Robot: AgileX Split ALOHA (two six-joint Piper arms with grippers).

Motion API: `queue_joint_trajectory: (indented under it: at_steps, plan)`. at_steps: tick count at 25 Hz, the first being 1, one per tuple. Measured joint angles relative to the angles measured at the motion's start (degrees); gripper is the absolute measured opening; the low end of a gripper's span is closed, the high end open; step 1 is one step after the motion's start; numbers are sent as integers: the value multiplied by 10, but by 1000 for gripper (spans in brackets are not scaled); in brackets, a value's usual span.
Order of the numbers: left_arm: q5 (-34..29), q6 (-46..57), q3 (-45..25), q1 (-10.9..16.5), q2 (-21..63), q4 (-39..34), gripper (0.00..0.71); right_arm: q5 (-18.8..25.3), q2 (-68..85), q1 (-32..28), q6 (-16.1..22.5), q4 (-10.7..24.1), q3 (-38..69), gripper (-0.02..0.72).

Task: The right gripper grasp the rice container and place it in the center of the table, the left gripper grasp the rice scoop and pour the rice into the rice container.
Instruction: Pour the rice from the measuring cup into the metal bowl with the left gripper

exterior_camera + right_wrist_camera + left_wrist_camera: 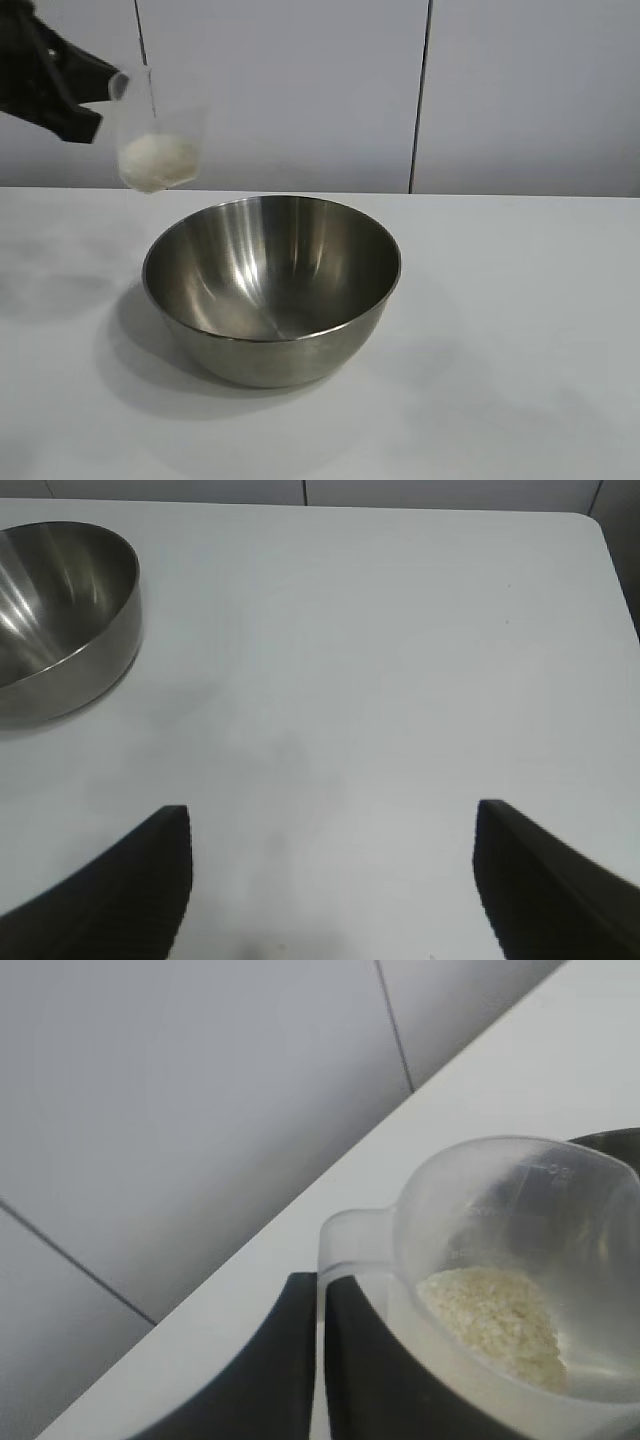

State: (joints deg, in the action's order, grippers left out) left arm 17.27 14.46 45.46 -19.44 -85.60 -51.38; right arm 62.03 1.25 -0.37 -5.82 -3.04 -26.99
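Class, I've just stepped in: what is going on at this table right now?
The left gripper holds the rice scoop in the air, above the table and just beyond the left rim of the rice container. The rice is in the scoop, which is roughly upright; the container looks empty, so the pouring has not started. The container stands near the middle of the table. The right gripper is open over bare tabletop, well away from the container.
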Motion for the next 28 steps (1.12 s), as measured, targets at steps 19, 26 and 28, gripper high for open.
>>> queue_joint_trajectory:
  at_steps: [19, 26, 28]
  plan:
    - [-546, -72, 159, -333, -37, -208, 9, 0, 0, 0, 0, 0, 0, 537]
    - [-647, -172, 177, -356, -134, -228, 9, 0, 0, 0, 0, 0, 0, 537]
    - [-671, -205, 179, -356, -159, -228, 9, 0, 0, 0, 0, 0, 0, 537]
